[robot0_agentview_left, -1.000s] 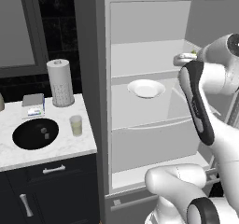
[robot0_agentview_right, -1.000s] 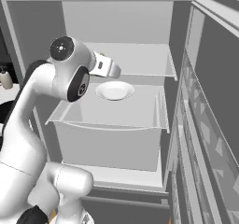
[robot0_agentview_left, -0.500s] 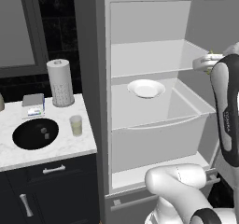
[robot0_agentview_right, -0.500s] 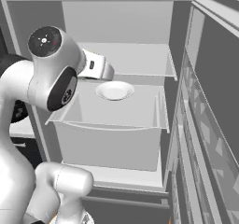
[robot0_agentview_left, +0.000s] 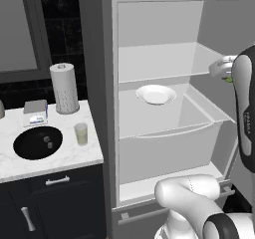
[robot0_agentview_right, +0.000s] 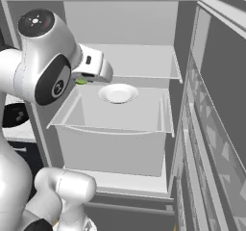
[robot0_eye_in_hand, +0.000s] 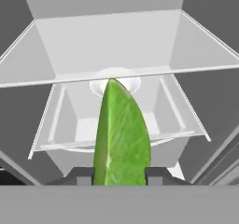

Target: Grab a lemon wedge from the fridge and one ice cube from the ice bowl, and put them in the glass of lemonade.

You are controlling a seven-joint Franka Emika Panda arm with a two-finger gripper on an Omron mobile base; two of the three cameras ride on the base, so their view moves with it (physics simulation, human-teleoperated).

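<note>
In the left base view the fridge (robot0_agentview_left: pixel 159 108) stands open, its pale shelves and a deep clear drawer bare except for a white plate (robot0_agentview_left: pixel 156 94) resting in the drawer. The arm rises at the right edge, and the tool (robot0_agentview_left: pixel 225 73) sits high at the fridge's right side, level with the upper shelf, with a speck of green, the lemon wedge (robot0_agentview_left: pixel 228 78), just showing at its tip. To the left of the fridge a marble tabletop (robot0_agentview_left: pixel 50 158) over dark cabinets carries the black ice bowl (robot0_agentview_left: pixel 38 142) with a couple of pale cubes in it. The glass of lemonade (robot0_agentview_left: pixel 80 134) stands just beside the bowl on its right. A paper-towel roll (robot0_agentview_left: pixel 64 88) stands upright behind them, with a small box (robot0_agentview_left: pixel 35 113) to its left.

In the right base view the arm's big white joint fills the upper left, and the tool (robot0_agentview_right: pixel 82 80) reaches out from it in front of the fridge's left wall, above the drawer's near left corner. The green wedge (robot0_agentview_right: pixel 80 81) peeks out below the hand. The plate (robot0_agentview_right: pixel 118 93) lies well apart from it, further in.

In the hand view the wedge (robot0_eye_in_hand: pixel 121 134) stands tall and pointed between the two dark fingers (robot0_eye_in_hand: pixel 155 175), which are closed narrowly on its sides. Beyond it lie the shelf, the plate's rim and the drawer.
</note>
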